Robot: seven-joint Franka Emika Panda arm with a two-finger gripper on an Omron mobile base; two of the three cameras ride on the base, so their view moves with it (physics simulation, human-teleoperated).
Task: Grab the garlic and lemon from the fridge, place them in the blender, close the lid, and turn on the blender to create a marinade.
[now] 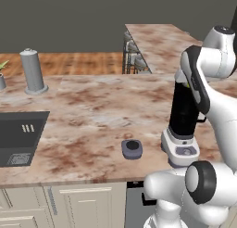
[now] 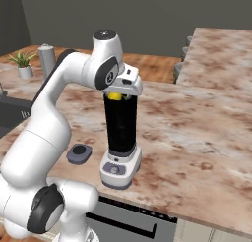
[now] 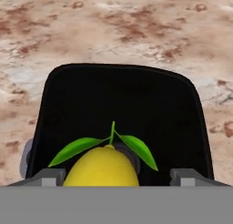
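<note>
The blender (image 1: 183,116) stands near the counter's front edge, a tall black jar on a light base with a round button. My gripper (image 3: 116,175) hangs straight over the open jar (image 3: 123,95), jaws open wide. The yellow lemon (image 3: 102,169) with two green leaves sits between the fingertips (image 3: 184,175), with a gap on its right side. In the right base view the lemon (image 2: 114,96) shows at the jar's mouth, just under the hand. The lid (image 1: 132,148) lies flat on the counter to the left of the blender base. The garlic and the fridge are out of view.
A grey canister (image 1: 32,72) stands at the counter's far left. A black sink (image 1: 18,139) is set into the counter at the left edge. A potted plant (image 2: 23,64) sits far left. Bar stools stand beside a second counter (image 1: 162,41) behind.
</note>
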